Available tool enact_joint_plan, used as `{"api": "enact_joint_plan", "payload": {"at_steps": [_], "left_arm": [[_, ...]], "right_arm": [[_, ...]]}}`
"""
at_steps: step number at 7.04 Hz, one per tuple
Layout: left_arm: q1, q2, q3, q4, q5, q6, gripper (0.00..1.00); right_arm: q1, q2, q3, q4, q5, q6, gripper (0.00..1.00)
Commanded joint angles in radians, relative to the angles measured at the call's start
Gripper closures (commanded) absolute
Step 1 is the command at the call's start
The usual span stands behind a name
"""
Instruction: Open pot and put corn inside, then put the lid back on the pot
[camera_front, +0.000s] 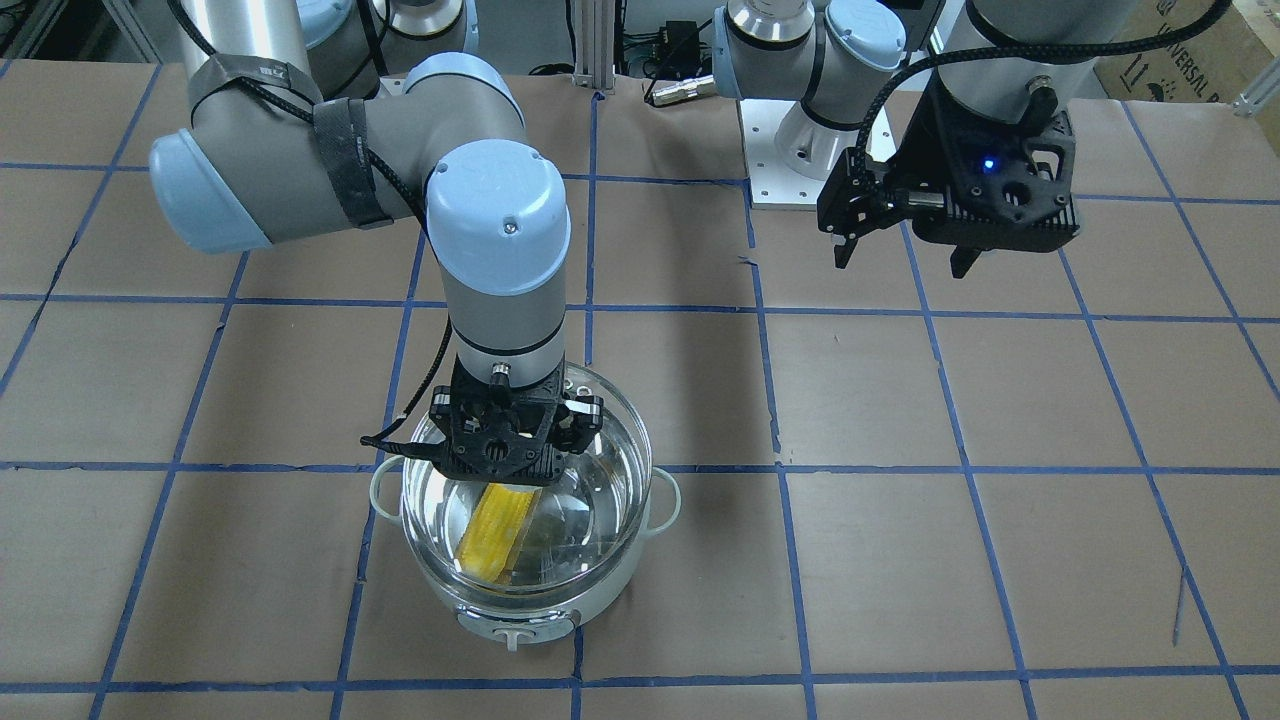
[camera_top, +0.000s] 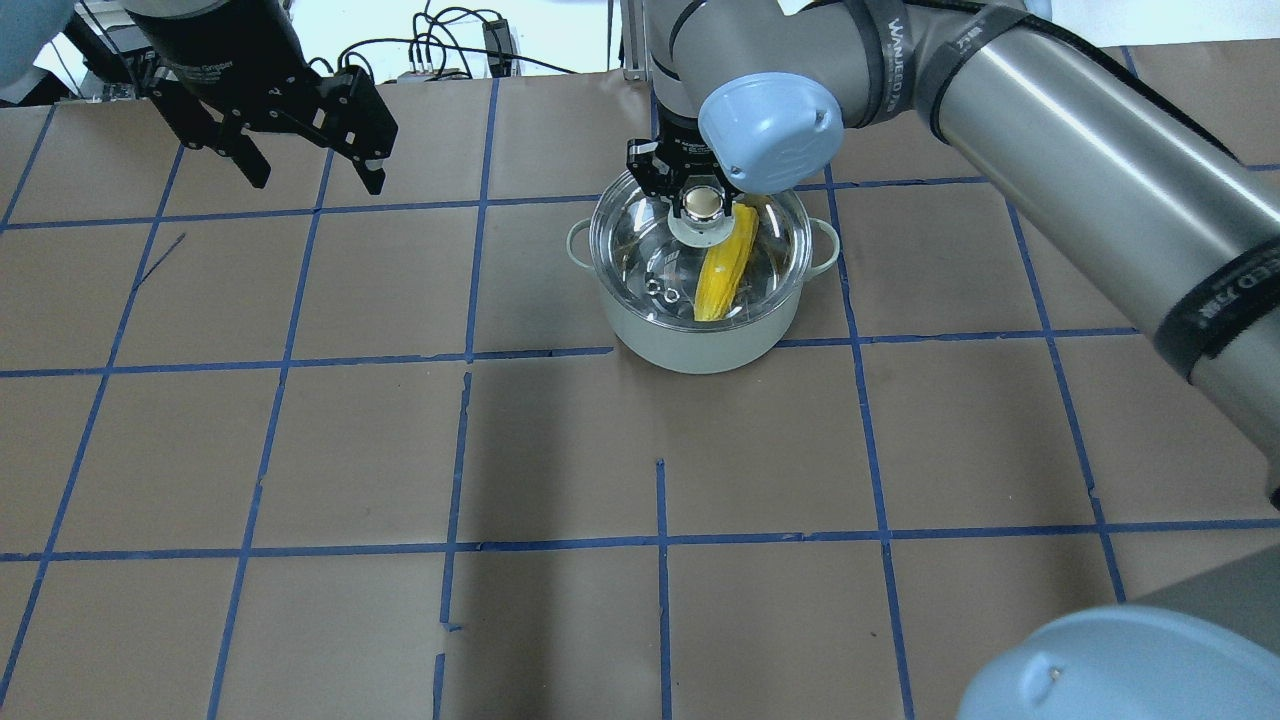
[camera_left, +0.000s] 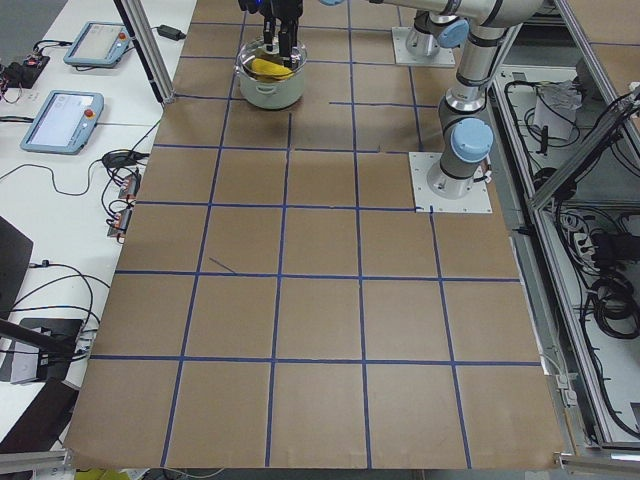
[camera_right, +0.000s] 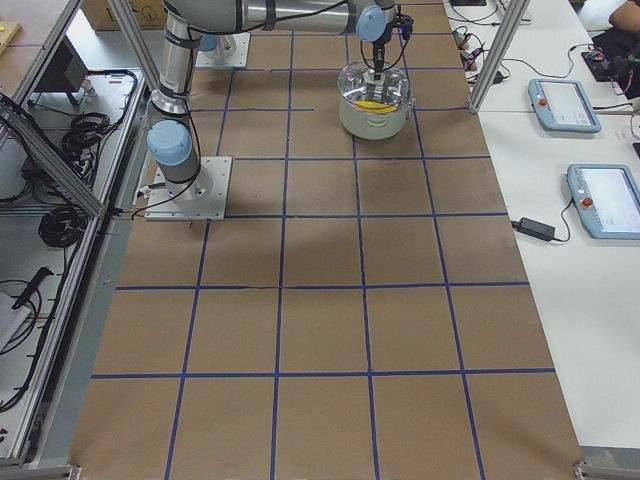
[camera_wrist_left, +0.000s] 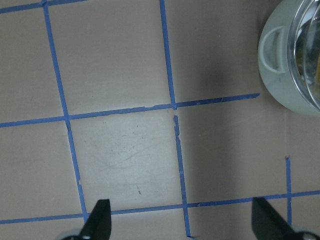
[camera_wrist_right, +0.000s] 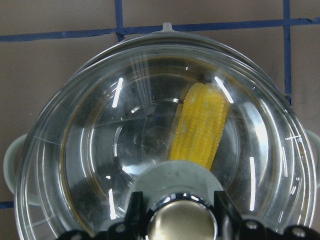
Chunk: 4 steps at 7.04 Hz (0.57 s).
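The pale mint pot (camera_front: 612, 598) stands on the brown table, with the yellow corn (camera_front: 495, 535) lying inside it. The clear glass lid (camera_front: 592, 498) covers the pot, slightly off-centre. I cannot tell if it rests fully on the rim. My right gripper (camera_front: 505, 468) is straight above it, with its fingers closed on the lid's chrome knob (camera_wrist_right: 182, 222). The right wrist view shows the corn (camera_wrist_right: 200, 125) through the glass (camera_wrist_right: 90, 150). My left gripper (camera_front: 903, 262) is open and empty, held high and well off to the side of the pot (camera_top: 700, 350).
The table is brown paper with a blue tape grid (camera_top: 660, 540). The left wrist view shows bare table and the pot's handle (camera_wrist_left: 274, 47) at its top right. Side tables with tablets (camera_left: 65, 115) stand beyond the table's far edge.
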Motion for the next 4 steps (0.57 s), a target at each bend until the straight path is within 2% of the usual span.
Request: {"api": "enact_joint_plan", "payload": {"at_steps": [1, 4], "left_arm": [[0.002, -0.002, 0.007, 0.001, 0.002, -0.001, 0.0], [0.001, -0.001, 0.006, 0.001, 0.003, -0.003, 0.0]], "right_arm": [[0.004, 0.009, 0.001, -0.008, 0.0, 0.002, 0.89], [0.004, 0.017, 0.004, -0.016, 0.0, 0.001, 0.89]]}}
